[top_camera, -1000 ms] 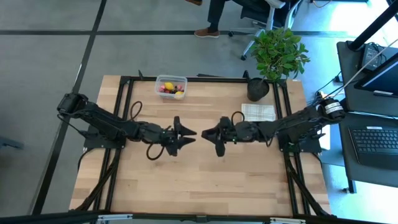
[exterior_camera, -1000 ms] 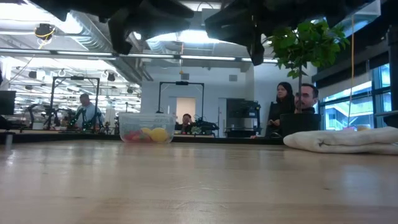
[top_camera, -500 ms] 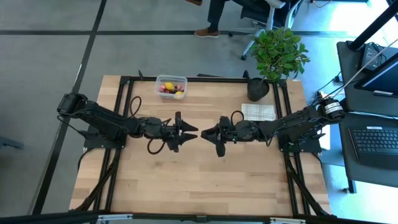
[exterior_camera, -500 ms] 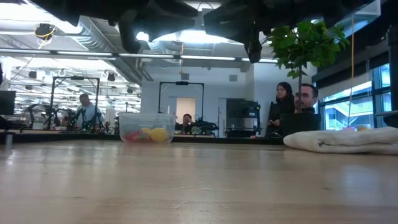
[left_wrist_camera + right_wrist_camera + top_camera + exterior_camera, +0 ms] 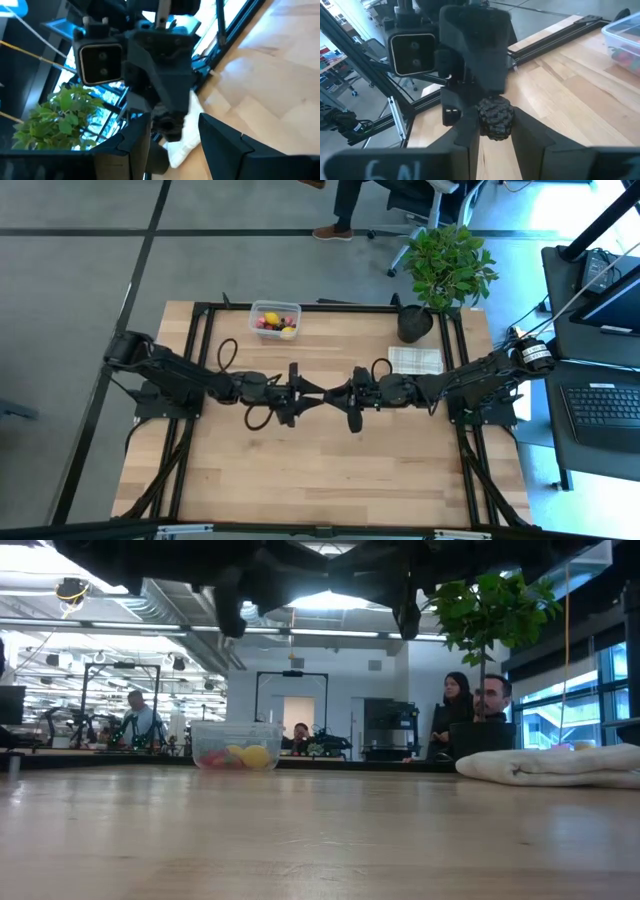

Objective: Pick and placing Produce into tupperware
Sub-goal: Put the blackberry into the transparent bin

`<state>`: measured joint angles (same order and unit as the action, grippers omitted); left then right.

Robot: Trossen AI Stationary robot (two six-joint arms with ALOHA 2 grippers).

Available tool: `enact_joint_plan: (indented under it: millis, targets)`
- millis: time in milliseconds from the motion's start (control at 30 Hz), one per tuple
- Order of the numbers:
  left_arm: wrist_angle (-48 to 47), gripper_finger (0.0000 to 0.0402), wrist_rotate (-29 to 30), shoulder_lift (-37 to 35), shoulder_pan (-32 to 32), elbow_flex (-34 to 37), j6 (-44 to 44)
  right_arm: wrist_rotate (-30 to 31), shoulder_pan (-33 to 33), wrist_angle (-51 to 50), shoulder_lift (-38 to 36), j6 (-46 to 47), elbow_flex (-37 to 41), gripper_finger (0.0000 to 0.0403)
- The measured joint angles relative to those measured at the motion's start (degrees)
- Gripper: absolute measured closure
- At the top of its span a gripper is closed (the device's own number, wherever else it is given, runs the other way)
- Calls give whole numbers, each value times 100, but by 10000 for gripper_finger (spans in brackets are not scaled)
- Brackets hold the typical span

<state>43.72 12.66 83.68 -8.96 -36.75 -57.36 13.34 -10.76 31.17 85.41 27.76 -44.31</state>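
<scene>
1. Right gripper (image 5: 492, 131) clamped on a dark bumpy berry (image 5: 495, 117), mid-table, raised off the wood.
2. Left gripper (image 5: 172, 131) – fingers apart, nose-to-nose with the right one, nothing between them that I can tell.
3. Tupperware (image 5: 275, 319) – well away from both grippers, at the table's far edge, colourful produce (image 5: 272, 325) inside.

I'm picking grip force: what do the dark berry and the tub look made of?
The dark berry, pinched in the right gripper, looks like moulded plastic or rubber: bumpy, matte black surface. Which of the two, the look leaves open. The tub looks like thin clear plastic: its coloured contents show through the walls.
</scene>
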Motion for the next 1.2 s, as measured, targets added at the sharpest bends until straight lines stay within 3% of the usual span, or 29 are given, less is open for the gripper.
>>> enact_joint_plan:
  millis: [367, 700, 1033, 1200]
  targets:
    - [-35, 243, 26, 427, 145, -499, 23, -139, 1, 40, 0, -109, -4, 308]
    - [-70, 244, 139, 439, 93, -503, 32, -211, 0, -19, 0, -137, -7, 308]
    - [-105, 315, 143, 441, 87, -501, 327, -211, 0, -4, 0, -117, -7, 308]
    - [-100, 317, 181, 441, 39, -501, 327, -246, 0, -6, 0, -117, -7, 308]
